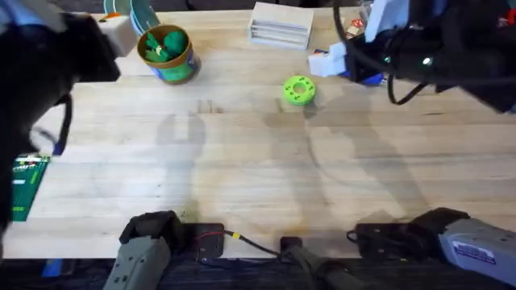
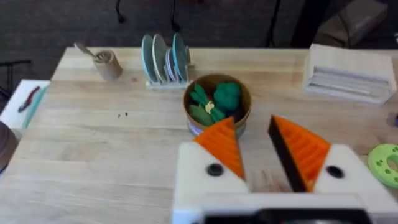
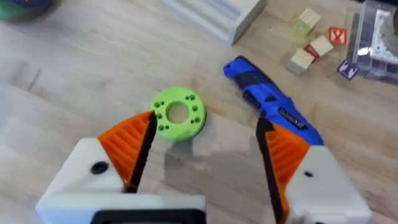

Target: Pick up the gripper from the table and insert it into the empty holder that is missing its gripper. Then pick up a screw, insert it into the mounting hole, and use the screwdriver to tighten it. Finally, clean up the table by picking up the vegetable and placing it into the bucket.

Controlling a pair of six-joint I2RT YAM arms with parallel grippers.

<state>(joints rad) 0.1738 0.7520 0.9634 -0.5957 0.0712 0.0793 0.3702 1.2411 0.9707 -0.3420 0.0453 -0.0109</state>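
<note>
Overhead, you see the wooden surface point(image 1: 242, 185) carrying everything, so take the bucket point(image 1: 167, 53) as your landmark; it stands upright toward the far left of the surface. The vegetable point(image 2: 203, 107) lies inside the bucket, beside a rounder green ball-shaped toy point(image 2: 227, 94), both resting against the yellow interior. A white grooved block point(image 1: 280, 24) sits well to the right of the bucket, near the far edge. The screwdriver point(image 3: 271, 105) lies flat farther right again, past the block, with a flat green ring-shaped disc point(image 1: 298, 90) between it and the bucket, nearer you than either. In the left wrist view a rack of blue plates point(image 2: 164, 58) stands just behind the bucket and a small wooden cup point(image 2: 107, 64) sits to the left of that rack. Small wooden cubes point(image 3: 314, 43) lie near the screwdriver's far side.

Your left gripper point(image 2: 258, 149) hangs above the surface just in front of the bucket, its fingers point(image 2: 221, 146) spread apart and holding nothing. Your right gripper point(image 3: 205, 149) hovers well right of the bucket, between the green disc and the screwdriver, fingers point(image 3: 130, 143) wide apart and empty.
</note>
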